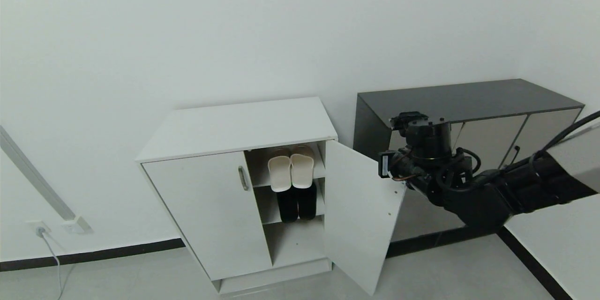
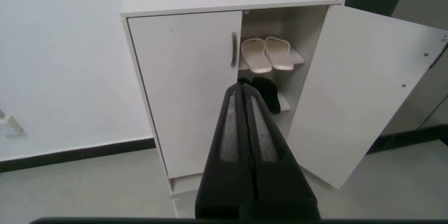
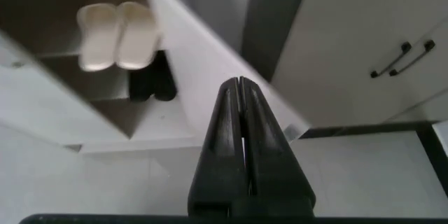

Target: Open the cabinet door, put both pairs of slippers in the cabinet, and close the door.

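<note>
Cabinet [image 1: 234,126]: right door [image 1: 358,211] stands open. White slippers [image 1: 290,171] lie on the upper shelf, overhanging its front edge, with black slippers [image 1: 296,202] on the shelf below. Right gripper [image 3: 241,84] is near the door's free edge, jaws closed on nothing. Left gripper [image 2: 241,87] faces the cabinet, jaws likewise closed.

Soft, even indoor light, no hard shadows.
The white wall [image 1: 300,18] dims toward its upper corners; the cabinet [image 1: 243,124] interior lies in shade, where the black slippers [image 1: 287,204] still stand out clearly; the grey sideboard [image 1: 468,96] top carries a dull sheen.
</note>
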Controlling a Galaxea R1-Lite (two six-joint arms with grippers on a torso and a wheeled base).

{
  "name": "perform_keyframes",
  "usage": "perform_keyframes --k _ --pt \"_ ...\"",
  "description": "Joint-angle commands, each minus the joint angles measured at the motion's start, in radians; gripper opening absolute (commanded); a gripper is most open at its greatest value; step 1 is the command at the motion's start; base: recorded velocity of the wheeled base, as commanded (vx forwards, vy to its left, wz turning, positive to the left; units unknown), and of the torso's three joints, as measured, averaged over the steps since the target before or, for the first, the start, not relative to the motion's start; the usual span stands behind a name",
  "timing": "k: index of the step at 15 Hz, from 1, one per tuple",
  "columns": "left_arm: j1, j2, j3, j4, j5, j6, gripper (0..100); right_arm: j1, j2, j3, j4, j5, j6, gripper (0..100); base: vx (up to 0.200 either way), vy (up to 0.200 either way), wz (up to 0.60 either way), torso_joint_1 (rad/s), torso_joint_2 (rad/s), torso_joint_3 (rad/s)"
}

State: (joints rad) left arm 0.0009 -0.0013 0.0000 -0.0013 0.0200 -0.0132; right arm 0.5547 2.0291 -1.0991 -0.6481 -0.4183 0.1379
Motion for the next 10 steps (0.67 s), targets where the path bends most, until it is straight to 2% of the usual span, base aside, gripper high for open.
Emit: perform_keyframes --k 1,5,10 --pt "0.001 0.001 0.000 0.000 0.000 -0.001 0 -0.052 0.102 -0.065 -0.002 0.009 0.011 0 0.000 0.000 0.00 0.000 0.00 0.000" --pt "-0.001 0.001 0.000 0.000 0.001 -0.002 0 -0.099 0.141 -0.096 -0.005 0.033 0.023 0 0.000 0.000 0.00 0.000 0.00 0.000" --pt "0.001 0.001 0.000 0.000 0.000 -0.001 0 -0.110 0.184 -0.134 -0.004 0.055 0.023 0 0.000 0.000 0.00 0.000 0.00 0.000"
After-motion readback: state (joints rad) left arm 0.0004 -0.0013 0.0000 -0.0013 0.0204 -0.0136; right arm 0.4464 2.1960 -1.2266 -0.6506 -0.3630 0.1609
